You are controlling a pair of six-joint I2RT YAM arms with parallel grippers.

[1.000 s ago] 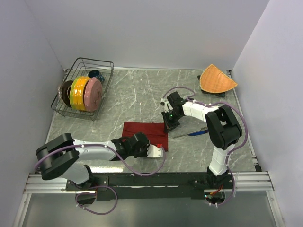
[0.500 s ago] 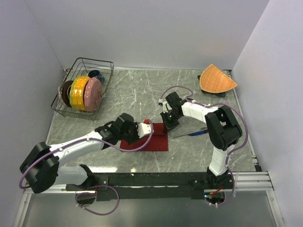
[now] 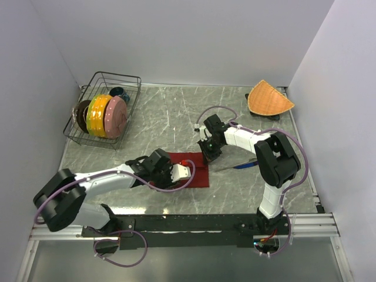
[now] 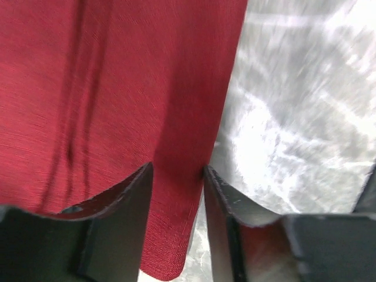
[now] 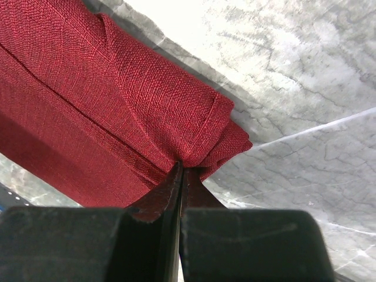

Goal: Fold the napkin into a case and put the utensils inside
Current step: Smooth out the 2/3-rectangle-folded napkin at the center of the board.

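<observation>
My left pincer hangs parted over the napkin, whose side edge runs straight out between my jaws (nothing gripped). Beyond it, my right pincer is clamped on the folded corner. The knife lies just past that, on the slick marble table.

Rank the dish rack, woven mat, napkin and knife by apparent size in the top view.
Largest: dish rack.
Next: napkin and woven mat, too alike to rank; the left gripper hides part of the napkin.
Smallest: knife.
</observation>
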